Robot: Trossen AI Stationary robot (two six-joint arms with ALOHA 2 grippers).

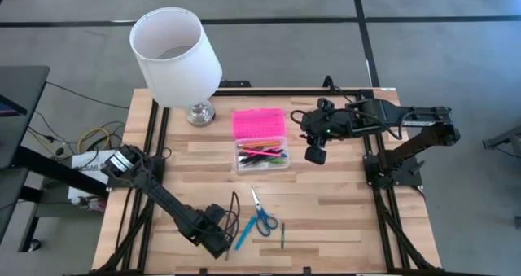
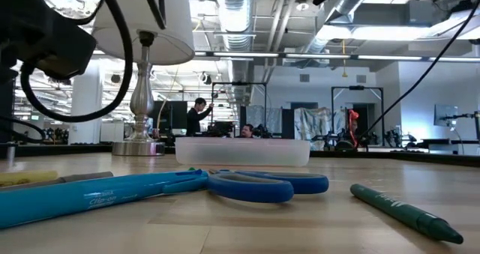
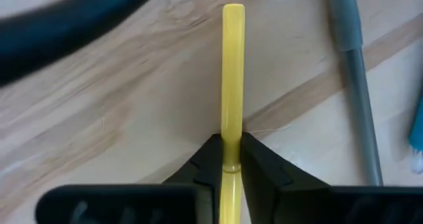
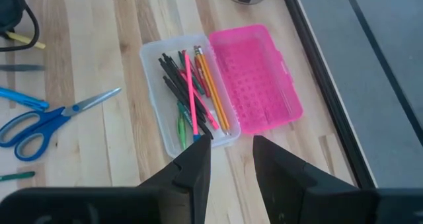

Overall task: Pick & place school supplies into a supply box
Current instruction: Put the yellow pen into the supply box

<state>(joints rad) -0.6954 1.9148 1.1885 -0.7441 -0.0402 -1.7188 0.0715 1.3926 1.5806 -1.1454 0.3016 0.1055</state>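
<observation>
My left gripper [image 3: 231, 159] pinches a thin yellow pen [image 3: 232, 72] partway along its shaft; it looks light, stiff and slippery.

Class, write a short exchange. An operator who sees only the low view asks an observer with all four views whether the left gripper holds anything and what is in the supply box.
Operator: From the low view I see the scissors and a blue marker up close. Is the left gripper holding anything?
Observer: Yes. The left gripper is shut on a yellow pen.
Operator: The supply box looks cloudy from here. Is anything inside?
Observer: It holds several pens and pencils, and its pink lid lies open beside it.
</observation>
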